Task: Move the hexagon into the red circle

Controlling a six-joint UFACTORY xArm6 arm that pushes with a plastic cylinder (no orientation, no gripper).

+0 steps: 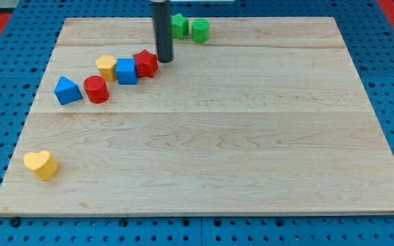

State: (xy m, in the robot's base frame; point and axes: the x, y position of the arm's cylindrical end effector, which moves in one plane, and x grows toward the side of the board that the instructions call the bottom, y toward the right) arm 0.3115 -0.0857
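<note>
The yellow hexagon (106, 66) lies on the wooden board (204, 150) at the upper left, touching the left side of a blue cube (126, 71). The red circle block (96, 89) sits just below and left of the hexagon, very close to it. A red star (145, 63) sits right of the blue cube. My tip (164, 60) stands at the star's right edge, touching it or nearly so. The tip is well to the right of the hexagon, with the star and the cube between them.
A blue triangle (68, 90) lies left of the red circle. A yellow heart (41, 165) lies near the board's lower left corner. Two green blocks (179, 25) (200, 31) sit at the top edge, the left one partly behind the rod.
</note>
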